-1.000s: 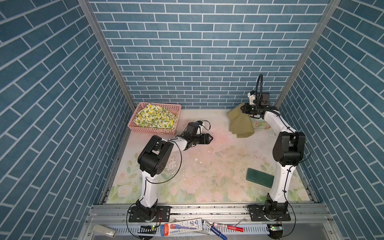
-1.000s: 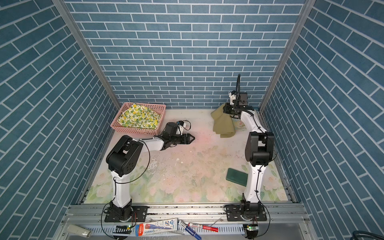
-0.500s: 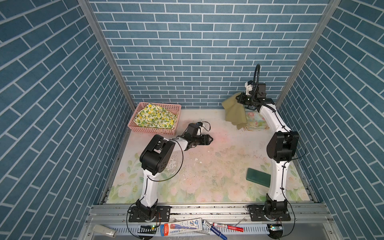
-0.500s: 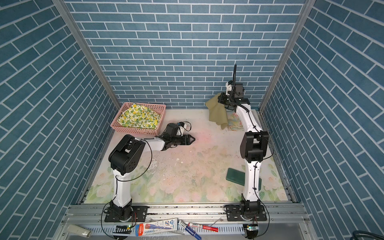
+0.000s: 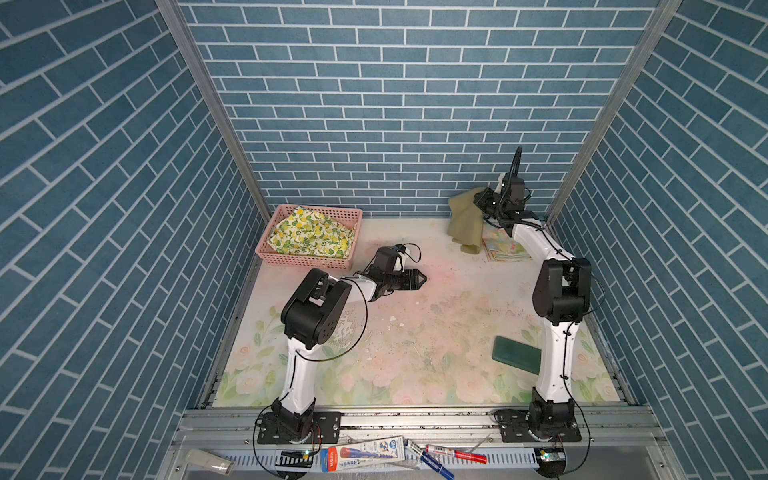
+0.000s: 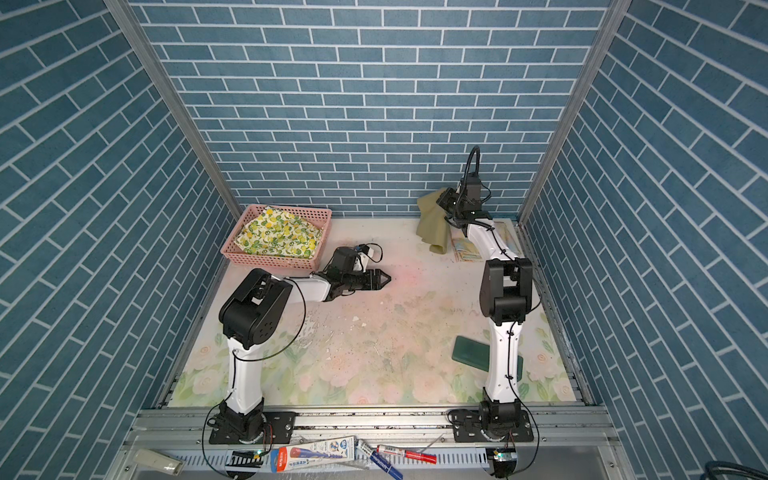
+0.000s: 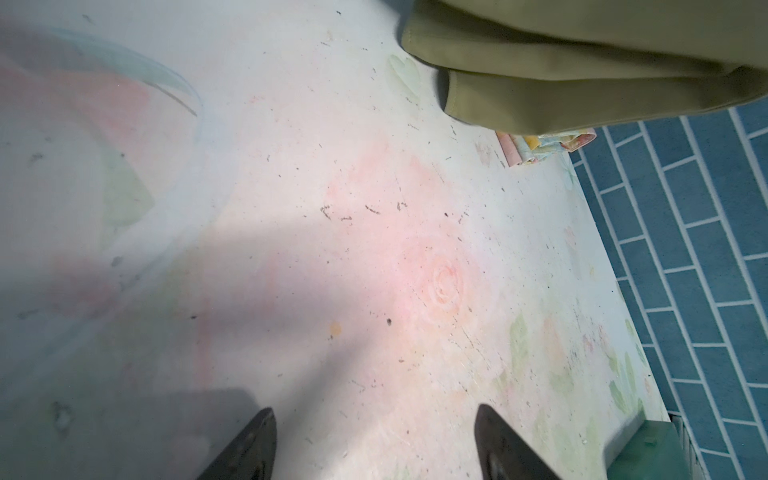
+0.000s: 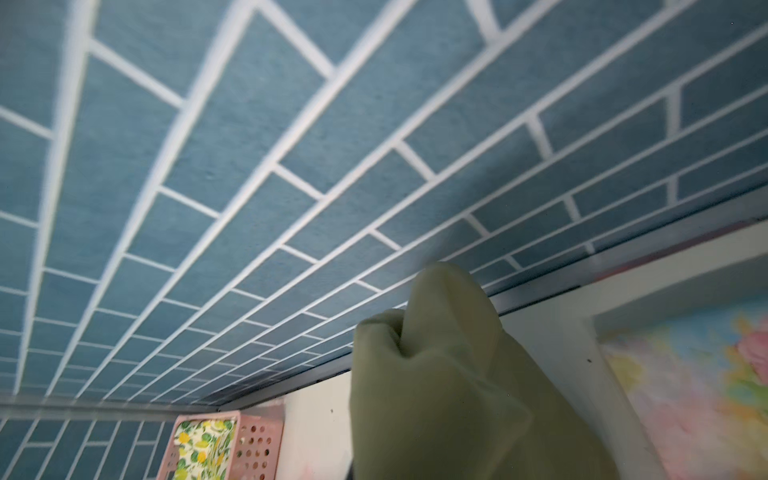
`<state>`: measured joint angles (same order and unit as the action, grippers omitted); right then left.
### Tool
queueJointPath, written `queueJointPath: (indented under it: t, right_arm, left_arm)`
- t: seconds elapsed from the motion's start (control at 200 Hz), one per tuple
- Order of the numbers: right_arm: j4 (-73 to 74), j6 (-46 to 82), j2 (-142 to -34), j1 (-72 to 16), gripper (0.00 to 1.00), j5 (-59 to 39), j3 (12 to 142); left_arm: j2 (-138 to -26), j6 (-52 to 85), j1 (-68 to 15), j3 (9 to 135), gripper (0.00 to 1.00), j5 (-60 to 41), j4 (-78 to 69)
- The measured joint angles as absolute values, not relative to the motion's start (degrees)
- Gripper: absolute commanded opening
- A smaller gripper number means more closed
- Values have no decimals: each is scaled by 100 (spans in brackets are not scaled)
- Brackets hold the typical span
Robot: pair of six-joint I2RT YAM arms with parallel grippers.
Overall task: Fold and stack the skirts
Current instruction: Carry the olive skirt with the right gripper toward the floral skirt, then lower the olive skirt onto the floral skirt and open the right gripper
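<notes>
Fold-and-stack task, middle stage. The right hand [image 5: 482, 202] is pressed together on a top edge of the olive skirt [image 5: 465, 226], which hangs in loose folds near the rear wall. Whether its lower end touches the bench [image 5: 415, 332] cannot be told. The floral skirt [image 5: 505, 250] lies folded flat in the far right corner, just beside the hanging cloth; it appears to be the base of the stack. The lemon skirt [image 5: 311, 235] lies in the basket [image 5: 307, 261] at far left, apparently not yet dealt with. The left hand [image 5: 422, 279] is spread and empty, low over mid-bench.

Judged left to do: set the olive skirt on the floral one, then fold and add the lemon one.

Room: the rear and right walls crowd the right hand. The bench centre is open, and the block [image 5: 515, 355] lies well apart, near the right arm's base.
</notes>
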<state>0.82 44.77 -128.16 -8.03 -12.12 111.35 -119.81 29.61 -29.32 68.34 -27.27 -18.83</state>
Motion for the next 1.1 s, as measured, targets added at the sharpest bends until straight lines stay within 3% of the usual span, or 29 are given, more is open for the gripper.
queueJointPath:
  t: [0.505,0.9,1.1]
  right_arm:
    - [370,4506,-13131,-287,0,-932,11034]
    - [427,5078,-13823,-261,0,-860,12230]
    - [716,5168,-13806,-211,0,-711,12204]
  left_arm:
    - [-12079,3024,-2928,6858,73,-2759,-2025]
    - [-12154,3044,-2928,6958,73,-2768,-2010]
    - [-12154,3044,-2930,6989,73,-2746,-1955]
